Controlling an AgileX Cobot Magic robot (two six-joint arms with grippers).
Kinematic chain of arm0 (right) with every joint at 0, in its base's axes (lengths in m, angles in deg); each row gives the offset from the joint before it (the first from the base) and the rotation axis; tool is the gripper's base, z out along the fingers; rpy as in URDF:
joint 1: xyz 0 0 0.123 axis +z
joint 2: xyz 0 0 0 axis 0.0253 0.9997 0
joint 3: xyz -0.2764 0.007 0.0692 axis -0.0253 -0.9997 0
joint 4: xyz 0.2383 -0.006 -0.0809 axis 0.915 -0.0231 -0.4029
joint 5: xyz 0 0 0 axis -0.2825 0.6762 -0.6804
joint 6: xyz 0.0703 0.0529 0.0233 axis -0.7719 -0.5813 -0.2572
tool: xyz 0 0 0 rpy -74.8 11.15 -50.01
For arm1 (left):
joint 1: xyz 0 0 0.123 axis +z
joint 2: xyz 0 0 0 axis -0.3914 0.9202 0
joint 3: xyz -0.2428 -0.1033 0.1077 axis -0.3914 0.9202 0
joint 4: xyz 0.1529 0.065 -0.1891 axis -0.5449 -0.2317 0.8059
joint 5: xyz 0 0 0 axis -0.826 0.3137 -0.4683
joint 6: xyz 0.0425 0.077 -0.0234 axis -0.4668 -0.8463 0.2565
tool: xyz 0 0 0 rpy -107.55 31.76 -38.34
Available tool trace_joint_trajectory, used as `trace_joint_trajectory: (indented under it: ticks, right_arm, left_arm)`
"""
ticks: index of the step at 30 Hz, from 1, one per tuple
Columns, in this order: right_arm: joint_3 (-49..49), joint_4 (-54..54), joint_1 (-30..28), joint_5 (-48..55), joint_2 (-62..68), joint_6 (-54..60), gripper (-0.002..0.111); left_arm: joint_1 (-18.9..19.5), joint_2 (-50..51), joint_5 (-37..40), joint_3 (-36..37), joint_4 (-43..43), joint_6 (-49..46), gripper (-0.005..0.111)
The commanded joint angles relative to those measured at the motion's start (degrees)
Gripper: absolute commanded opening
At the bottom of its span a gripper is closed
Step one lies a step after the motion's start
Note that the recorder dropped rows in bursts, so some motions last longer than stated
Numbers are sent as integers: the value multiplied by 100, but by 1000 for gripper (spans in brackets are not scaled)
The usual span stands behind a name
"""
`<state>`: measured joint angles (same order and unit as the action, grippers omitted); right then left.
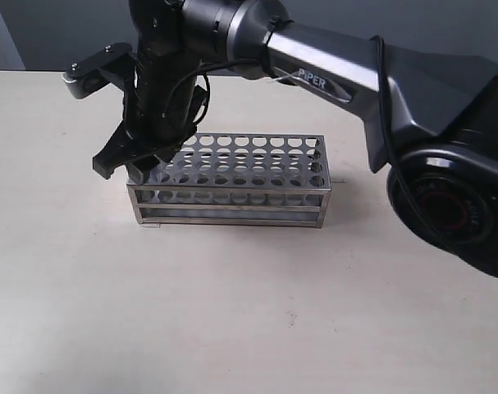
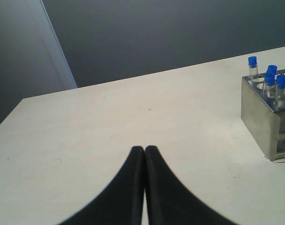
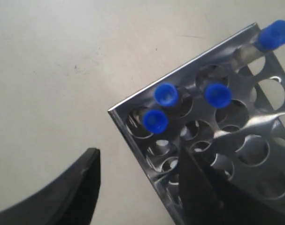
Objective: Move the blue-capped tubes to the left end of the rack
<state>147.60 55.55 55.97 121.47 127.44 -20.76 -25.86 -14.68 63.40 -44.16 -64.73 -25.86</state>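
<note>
Where the exterior view shows a pale table [image 1: 232,312], the right gripper [image 1: 125,167] hangs over the left end of the rack [image 1: 249,185], hiding any tubes. Left wrist view: the left gripper [image 2: 144,152], bottom centre, jaws pressed together; the blue-capped tubes [image 2: 269,79] stand in the rack at the right edge. Right wrist view: jaws spread, empty, flanking the rack corner; four tubes sit centre to upper right. They look light, slick, breakable; pinch just under the cap.

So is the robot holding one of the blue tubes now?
No, nothing is held. The right pincer is open above the rack, where all four blue tubes stand; the left pincer is shut and empty.
</note>
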Motion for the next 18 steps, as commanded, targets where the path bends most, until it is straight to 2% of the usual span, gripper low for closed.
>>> trace_joint_trajectory:
  ticks: [1, 5, 8, 18]
  right_arm:
    - [37, -93, -22, 239, -371, -10, 50]
    - [37, -120, -22, 239, -723, -19, 50]
    - [37, -182, -22, 239, -1051, -19, 45]
    - [27, -203, -22, 239, -2701, -168, -1]
  left_arm:
    - [-34, 26, -74, -11, -21, 20, 0]
    - [-34, 26, -74, -11, -21, 20, 0]
    - [-34, 26, -74, -11, -21, 20, 0]
    - [-34, 26, -74, -11, -21, 20, 0]
